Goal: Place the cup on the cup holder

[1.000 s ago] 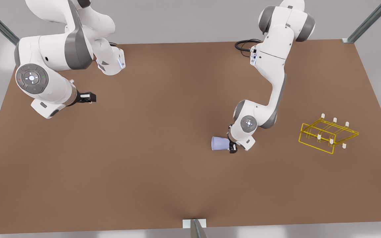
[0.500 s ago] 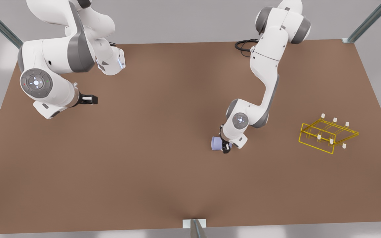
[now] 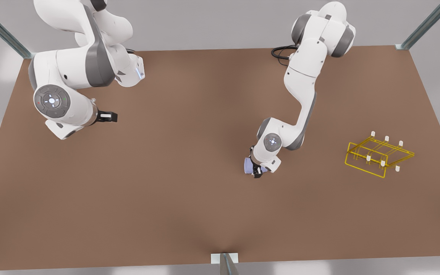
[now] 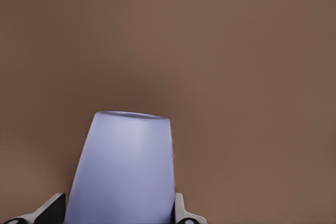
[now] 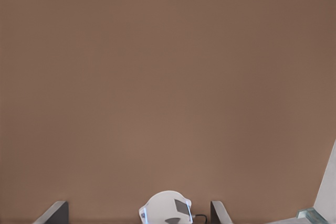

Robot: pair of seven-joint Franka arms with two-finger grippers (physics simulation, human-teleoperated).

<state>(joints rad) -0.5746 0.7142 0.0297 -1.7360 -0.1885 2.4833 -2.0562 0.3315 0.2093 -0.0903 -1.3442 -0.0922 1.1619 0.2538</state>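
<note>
The lavender-blue cup point(image 3: 247, 166) lies on its side on the brown table point(image 3: 174, 179), right of centre in the front view. My left gripper point(image 3: 257, 170) reaches down over it from the front view's right. In the left wrist view the cup point(image 4: 123, 161) sits between the two dark fingers point(image 4: 52, 211), which press against its sides. The yellow wire cup holder point(image 3: 365, 171) with white pegs stands farther to the front view's right, apart from the cup. My right gripper point(image 3: 110, 116) waits open above the table at the front view's left.
Metal frame posts point(image 3: 426, 25) stand at the table's far corners, and a bracket point(image 3: 224, 259) sits at the middle of the near edge. A black cable point(image 3: 281, 51) loops at one arm's base. An arm base point(image 5: 165, 208) appears in the right wrist view.
My left gripper has moved toward the front view's left over the cup, covering most of it. The right arm has drifted slightly toward the front view's right. The cup stays in place.
</note>
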